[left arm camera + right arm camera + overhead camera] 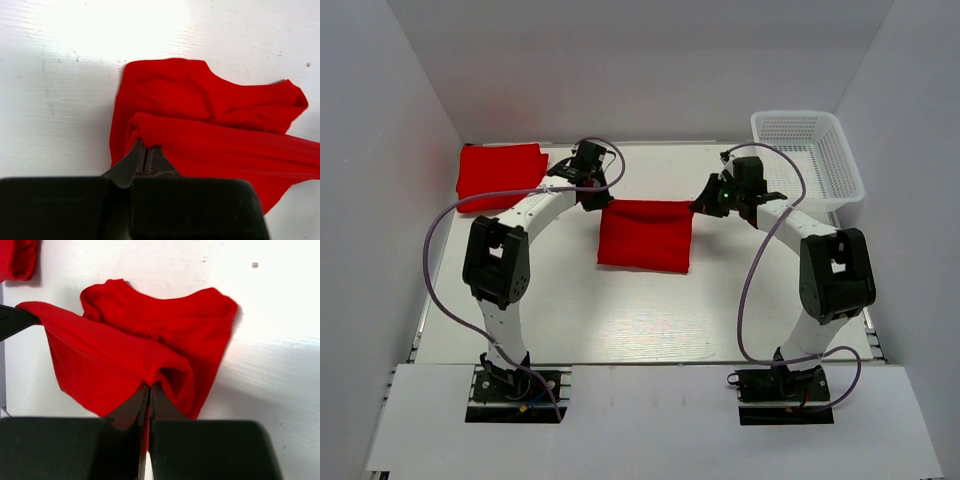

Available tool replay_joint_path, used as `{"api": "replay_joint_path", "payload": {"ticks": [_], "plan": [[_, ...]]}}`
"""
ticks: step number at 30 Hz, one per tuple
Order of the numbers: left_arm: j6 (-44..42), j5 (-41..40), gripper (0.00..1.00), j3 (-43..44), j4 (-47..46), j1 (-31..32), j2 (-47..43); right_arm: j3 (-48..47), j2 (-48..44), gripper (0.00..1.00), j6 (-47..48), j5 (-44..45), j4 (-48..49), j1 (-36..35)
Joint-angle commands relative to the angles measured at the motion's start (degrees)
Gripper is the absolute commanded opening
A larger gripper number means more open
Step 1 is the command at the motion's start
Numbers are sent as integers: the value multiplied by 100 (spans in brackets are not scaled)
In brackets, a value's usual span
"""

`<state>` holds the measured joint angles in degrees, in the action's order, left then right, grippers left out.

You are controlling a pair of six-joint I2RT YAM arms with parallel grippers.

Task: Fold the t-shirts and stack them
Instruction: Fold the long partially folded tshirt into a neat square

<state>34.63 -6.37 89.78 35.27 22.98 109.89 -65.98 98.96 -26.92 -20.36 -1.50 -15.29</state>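
**A:** Looking from above first: where is the cloth?

**B:** The held t-shirt [645, 238] hangs stretched between the arms over the middle of the table [620, 320]. The left gripper [603, 202] pinches its upper left corner and the right gripper [696, 208] its upper right. A folded t-shirt [500, 175] lies at the back left, well apart. A white basket [840, 172] sits at the back right.

**A:** And the left wrist view?

**B:** Its jaws are clamped tight on a ridge of red cloth. The rest lies bunched on the white surface beyond.

**A:** The right wrist?

**B:** Much the same. The jaws are closed on an edge, cloth sags ahead of them, and a sliver of the folded shirt shows in the top left corner.

**A:** What could go wrong from here?

**B:** Each pinch looks thin, so I'd judge that pulling the arms too far apart could tug a corner free. Lowering one side ahead of the other would skew the fold. The rumpled cloth underneath could also set into creases.

**A:** And the count?

**B:** Two red t-shirts, one basket, and two grippers, both closed on the same shirt.
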Motion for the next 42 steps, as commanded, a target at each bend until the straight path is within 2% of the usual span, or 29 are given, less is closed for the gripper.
{"api": "replay_joint_path", "payload": {"ticks": [1,8,9,10,11,12,13,15,17,20,24,28,31,35,39,42], "plan": [[-159,-180,0,303,59,-163,76,-354,220,0,2,383,36,114],[-395,75,2,698,-212,-268,612,-810,773,0,-121,629,-52,140],[-448,205,29,699,-283,-268,665,-846,826,0,-208,682,-18,140],[-449,267,51,873,-336,-329,735,-925,1001,0,-244,752,9,166],[-579,320,67,970,-336,-330,875,-1065,1064,10,-305,788,26,158],[-641,321,81,1085,-336,-330,938,-1154,1134,24,-323,788,35,184],[-642,321,100,1338,-336,-390,999,-1363,1326,40,-340,788,35,202],[-948,391,100,1585,-214,-444,1052,-1794,1442,90,-314,709,27,245],[-1071,461,100,1815,-116,-496,1123,-1936,1451,90,-192,499,-70,219],[-1572,863,100,1281,-458,-496,660,-1701,1057,90,-156,471,53,184],[-2056,1524,100,78,-995,-496,114,-682,344,90,-113,366,352,202],[-2618,2025,100,-338,-1127,-382,-46,47,-183,90,11,252,308,184],[-2681,2394,100,-478,-1022,-382,-46,504,-744,90,81,313,282,167],[-2743,2202,100,-611,-1022,-330,173,981,-1281,90,169,427,185,184],[-2795,1877,91,-506,-873,-128,532,1359,-1869,90,257,620,-35,175],[-2865,1509,87,-312,-636,-5,762,1579,-2291,90,327,761,-184,149]]}}
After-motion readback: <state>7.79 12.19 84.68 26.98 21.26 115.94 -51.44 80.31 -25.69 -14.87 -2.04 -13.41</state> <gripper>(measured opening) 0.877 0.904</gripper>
